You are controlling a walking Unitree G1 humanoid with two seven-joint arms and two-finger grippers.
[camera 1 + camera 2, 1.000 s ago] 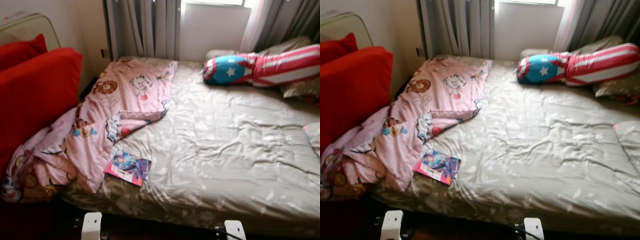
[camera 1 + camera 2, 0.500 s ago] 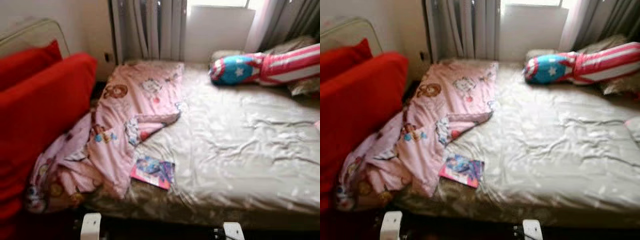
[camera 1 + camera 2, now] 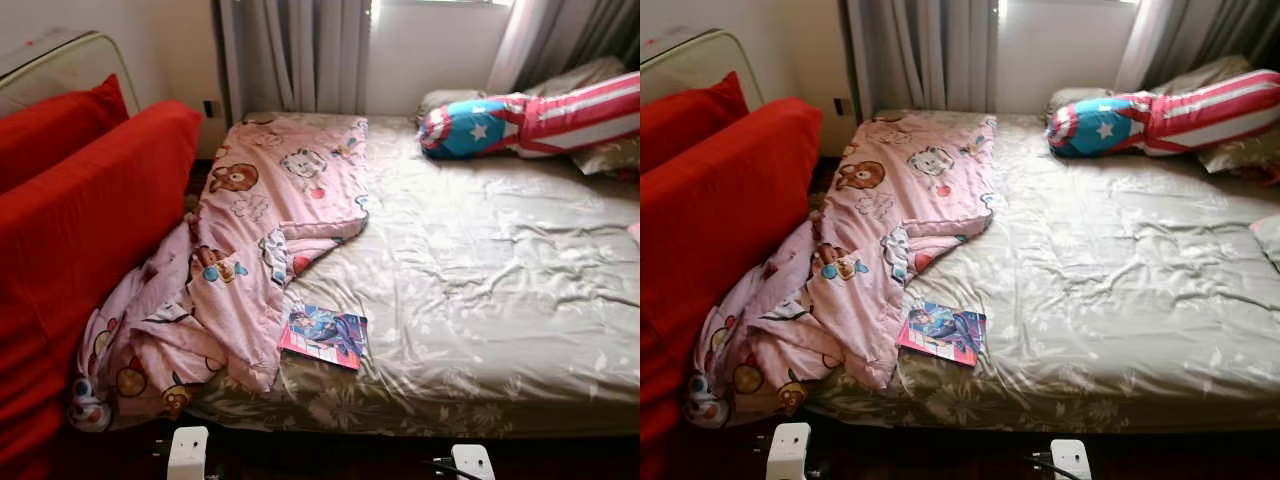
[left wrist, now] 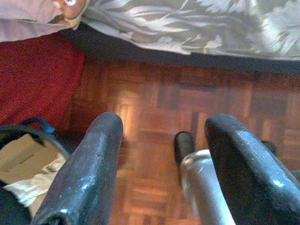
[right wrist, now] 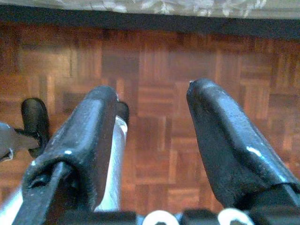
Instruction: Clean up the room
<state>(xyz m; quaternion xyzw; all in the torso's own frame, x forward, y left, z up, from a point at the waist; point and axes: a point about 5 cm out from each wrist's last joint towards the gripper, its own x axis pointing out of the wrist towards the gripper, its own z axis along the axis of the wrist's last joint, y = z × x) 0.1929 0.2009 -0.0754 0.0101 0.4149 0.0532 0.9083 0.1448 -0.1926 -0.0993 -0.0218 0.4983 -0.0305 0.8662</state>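
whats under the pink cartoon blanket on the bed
The pink cartoon blanket lies on the grey leaf-print bedspread and spills over the bed's edge beside the red sofa. Its lower edge meets a comic book. Anything beneath its folds is covered.

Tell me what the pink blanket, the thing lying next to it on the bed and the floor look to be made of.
Pink blanket: soft printed fabric, matte, judging by its loose folds and cartoon print.
Book: probably paper with a glossy printed cover; flat and thin, with a slight sheen.
Floor: wood parquet, reddish-brown, in small blocks laid crosswise, with a light shine.
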